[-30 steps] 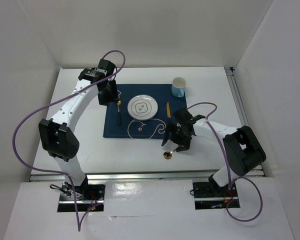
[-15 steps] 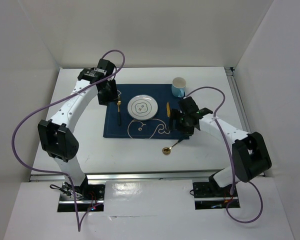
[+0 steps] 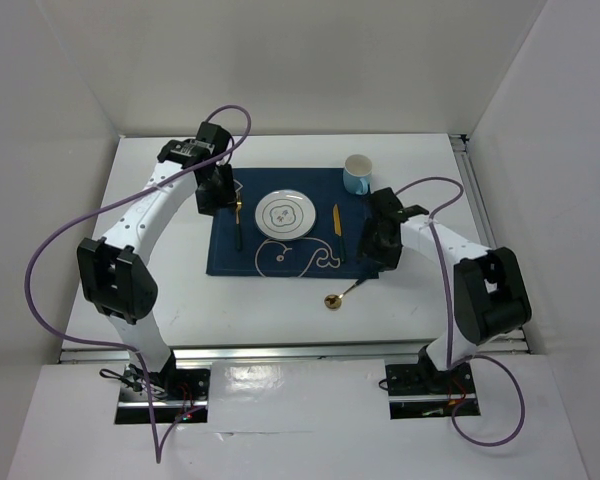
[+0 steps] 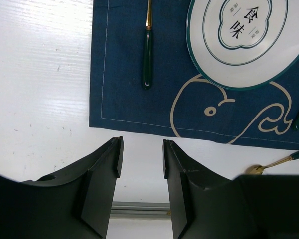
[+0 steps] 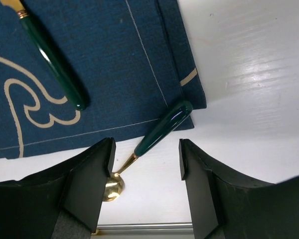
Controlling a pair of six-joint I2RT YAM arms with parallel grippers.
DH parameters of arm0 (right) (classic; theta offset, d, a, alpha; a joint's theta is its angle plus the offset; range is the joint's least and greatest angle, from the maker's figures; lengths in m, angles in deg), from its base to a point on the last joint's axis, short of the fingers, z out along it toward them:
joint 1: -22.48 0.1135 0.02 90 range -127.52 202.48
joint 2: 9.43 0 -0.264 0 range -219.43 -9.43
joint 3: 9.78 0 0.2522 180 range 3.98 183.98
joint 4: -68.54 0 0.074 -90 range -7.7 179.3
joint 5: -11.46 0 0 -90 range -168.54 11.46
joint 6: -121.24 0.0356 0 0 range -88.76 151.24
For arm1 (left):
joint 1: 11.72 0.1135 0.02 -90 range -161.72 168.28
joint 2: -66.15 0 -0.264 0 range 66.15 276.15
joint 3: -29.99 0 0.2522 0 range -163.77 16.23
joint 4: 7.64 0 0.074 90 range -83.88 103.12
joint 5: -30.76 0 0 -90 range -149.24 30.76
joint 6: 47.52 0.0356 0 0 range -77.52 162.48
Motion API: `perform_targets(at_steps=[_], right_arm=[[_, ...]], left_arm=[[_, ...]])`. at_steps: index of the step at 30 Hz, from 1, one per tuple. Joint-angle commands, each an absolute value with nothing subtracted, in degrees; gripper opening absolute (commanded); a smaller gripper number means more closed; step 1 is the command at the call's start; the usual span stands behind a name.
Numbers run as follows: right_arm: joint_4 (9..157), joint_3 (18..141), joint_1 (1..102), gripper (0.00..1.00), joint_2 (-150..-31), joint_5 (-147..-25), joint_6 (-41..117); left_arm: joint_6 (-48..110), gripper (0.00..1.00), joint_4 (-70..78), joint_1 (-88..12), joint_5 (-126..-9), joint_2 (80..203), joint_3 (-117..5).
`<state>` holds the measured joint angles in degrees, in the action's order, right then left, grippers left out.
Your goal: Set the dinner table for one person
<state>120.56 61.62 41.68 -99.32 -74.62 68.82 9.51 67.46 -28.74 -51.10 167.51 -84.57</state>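
The dinner table (image 5: 249,94) lies white under the right gripper (image 5: 146,162), whose jaws stand apart on either side of the spoon (image 5: 162,128) (seemingly not touching it). The handle's tip overlaps the placemat (image 5: 114,59) corner, and bare tabletop fills the frame's right. The left gripper (image 4: 142,154) hangs half-spread and empty above the placemat's upper-left part.

Cloth placemat (image 4: 124,74), glossy plate (image 4: 246,55), smooth table (image 4: 40,74)

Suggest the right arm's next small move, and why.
Probably lower the right gripper and close on the spoon: its green handle lies between the open jaws, crossing the placemat corner, bowl out on the dinner table.
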Motion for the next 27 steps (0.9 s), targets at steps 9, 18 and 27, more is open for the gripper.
perform_targets(at_steps=[9,18,27], right_arm=[[119.6,62.2,40.2,0.50,-105.8,-73.8,70.9],[122.2,62.7,40.2,0.11,-101.2,-70.9,69.8],[127.8,64.7,40.2,0.00,-94.6,-65.6,64.5]], left_arm=[[11.1,0.54,67.0,-28.9,-51.3,165.6,-85.2],[11.1,0.54,67.0,-28.9,-50.8,166.2,-85.7],[11.1,0.54,67.0,-28.9,-51.3,166.7,-86.8]])
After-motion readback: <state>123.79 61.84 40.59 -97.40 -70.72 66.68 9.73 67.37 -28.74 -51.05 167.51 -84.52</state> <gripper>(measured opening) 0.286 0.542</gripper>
